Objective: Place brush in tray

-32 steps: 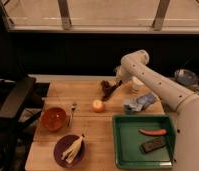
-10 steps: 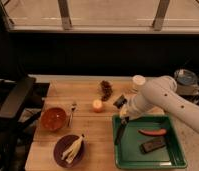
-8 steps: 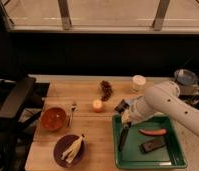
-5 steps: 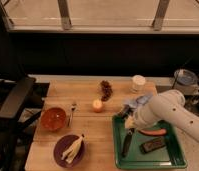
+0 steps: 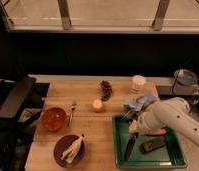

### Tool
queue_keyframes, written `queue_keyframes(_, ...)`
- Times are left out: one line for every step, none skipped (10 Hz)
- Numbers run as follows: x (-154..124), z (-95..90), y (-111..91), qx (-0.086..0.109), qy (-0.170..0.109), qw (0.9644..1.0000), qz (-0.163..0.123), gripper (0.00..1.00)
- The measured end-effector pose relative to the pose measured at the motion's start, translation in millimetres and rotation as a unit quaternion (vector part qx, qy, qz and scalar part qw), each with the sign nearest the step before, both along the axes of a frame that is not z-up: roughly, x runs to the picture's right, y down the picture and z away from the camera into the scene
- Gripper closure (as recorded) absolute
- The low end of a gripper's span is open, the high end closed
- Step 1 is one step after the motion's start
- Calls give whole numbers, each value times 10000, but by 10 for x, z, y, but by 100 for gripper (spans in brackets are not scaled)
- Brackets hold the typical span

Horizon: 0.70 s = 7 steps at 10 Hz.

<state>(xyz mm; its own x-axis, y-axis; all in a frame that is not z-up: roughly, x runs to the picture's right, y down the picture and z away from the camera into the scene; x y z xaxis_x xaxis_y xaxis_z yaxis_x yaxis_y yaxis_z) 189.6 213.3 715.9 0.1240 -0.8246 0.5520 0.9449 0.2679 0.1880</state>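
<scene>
Gripper (image 5: 133,127) opens over the shallow green plastic tray (image 5: 175,161); a flat dark block (image 5: 153,145) lies right.

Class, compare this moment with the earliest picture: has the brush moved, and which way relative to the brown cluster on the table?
Yes. The brush has moved away from the brown cluster, toward the camera and rightward, into the green tray, under the gripper.
</scene>
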Motion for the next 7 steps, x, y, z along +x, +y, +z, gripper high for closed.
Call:
queue_keyframes(-11,11,-5,11,25,10000,-2,63)
queue_keyframes(-3,12,-6,25,59,10000,13,53)
queue_keyframes(4,9,-6,33,81,10000,22,45)
queue_keyframes(-7,7,-5,38,80,10000,29,35)
queue_keyframes(-18,8,3,27,76,10000,26,27)
queue_keyframes(-36,15,14,12,63,10000,22,23)
queue_keyframes(-49,20,17,4,54,10000,20,23)
